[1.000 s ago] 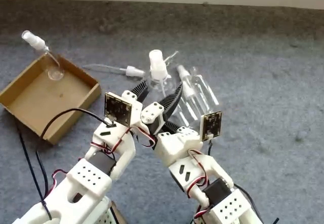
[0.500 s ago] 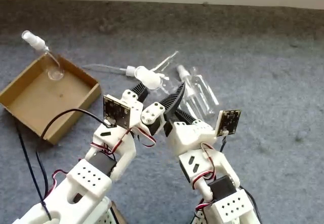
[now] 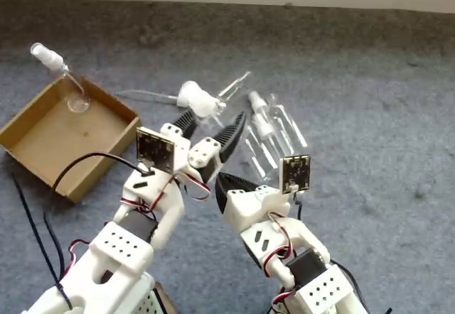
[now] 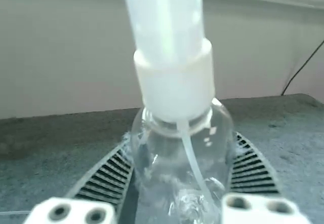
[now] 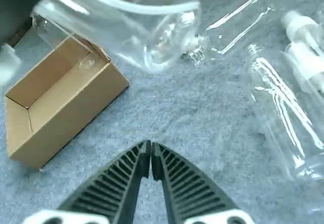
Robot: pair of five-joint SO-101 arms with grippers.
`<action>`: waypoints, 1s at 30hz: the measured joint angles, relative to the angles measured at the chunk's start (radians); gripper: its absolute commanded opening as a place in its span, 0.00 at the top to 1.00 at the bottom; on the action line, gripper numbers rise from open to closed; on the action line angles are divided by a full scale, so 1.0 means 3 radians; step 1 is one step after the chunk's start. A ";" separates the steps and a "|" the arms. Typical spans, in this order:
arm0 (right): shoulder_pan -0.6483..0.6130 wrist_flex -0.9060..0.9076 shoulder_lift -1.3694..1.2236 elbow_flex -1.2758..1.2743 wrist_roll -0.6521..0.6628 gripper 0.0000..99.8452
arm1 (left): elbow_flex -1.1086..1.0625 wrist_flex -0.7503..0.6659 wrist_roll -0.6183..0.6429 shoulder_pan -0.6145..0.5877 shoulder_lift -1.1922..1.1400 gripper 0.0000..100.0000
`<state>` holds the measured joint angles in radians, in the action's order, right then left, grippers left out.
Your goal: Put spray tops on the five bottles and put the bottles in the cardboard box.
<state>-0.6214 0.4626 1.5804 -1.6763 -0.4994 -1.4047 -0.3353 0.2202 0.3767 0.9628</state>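
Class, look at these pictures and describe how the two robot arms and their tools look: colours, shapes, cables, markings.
The left arm and right arm are blocky white plastic, with rows of small holes. Red and white wires loop at their joints; a black cable runs to the left arm. The left tool and right tool have black, ribbed, tapering fingers.

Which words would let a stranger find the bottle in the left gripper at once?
Start at the box; beside it is the left gripper, shut on a clear bottle. Unlike the bottles lying on the carpet, it is held off the carpet, white spray top on.
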 measured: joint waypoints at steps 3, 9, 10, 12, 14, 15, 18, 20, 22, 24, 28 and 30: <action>0.0000 0.0010 0.0000 0.0000 0.0000 0.99 | 0.0000 0.0000 0.0000 -0.0164 0.0000 0.94; 0.0000 0.0010 0.0000 0.0000 0.0000 0.99 | 0.0015 0.0097 0.0000 -0.0762 0.0000 0.94; 0.0000 0.0010 0.0000 0.0000 0.0000 0.99 | 0.0056 0.0179 0.0000 -0.0880 -0.0005 0.94; 0.0000 0.0010 0.0000 0.0000 0.0000 0.99 | 0.0189 0.0425 0.0000 -0.1084 -0.0005 0.94; 0.0000 0.0010 0.0000 0.0000 0.0000 0.99 | 0.0338 0.0721 0.0000 -0.1268 -0.0005 0.94; 0.0000 0.0010 0.0000 0.0000 0.0000 0.99 | 0.0409 0.0869 0.0000 -0.1360 -0.0005 0.94; 0.0000 0.0010 0.0000 0.0000 0.0000 0.99 | 0.0598 0.1084 0.0000 -0.1632 -0.0005 0.94; 0.0000 0.0010 0.0000 0.0000 0.0000 0.99 | 0.0690 0.1100 -0.0020 -0.1790 -0.0005 0.94; 0.0000 0.0010 0.0000 0.0000 0.0000 0.99 | 0.0731 0.1100 -0.0235 -0.1887 -0.0005 0.94; 0.0000 0.0010 0.0000 0.0000 0.0000 0.99 | 0.0742 0.1100 -0.0435 -0.1913 -0.0005 0.94; 0.0000 0.0133 0.0000 0.0000 0.0000 0.99 | 0.0747 0.1100 -0.0655 -0.1908 -0.0005 0.94; 0.0000 0.0199 0.0000 0.0000 0.0000 0.99 | 0.0834 0.1125 -0.0696 -0.1908 -0.0010 0.94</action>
<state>-0.6214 0.5224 1.5804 -1.6763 -0.4994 -1.1546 0.0023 0.0115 -0.1956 0.9597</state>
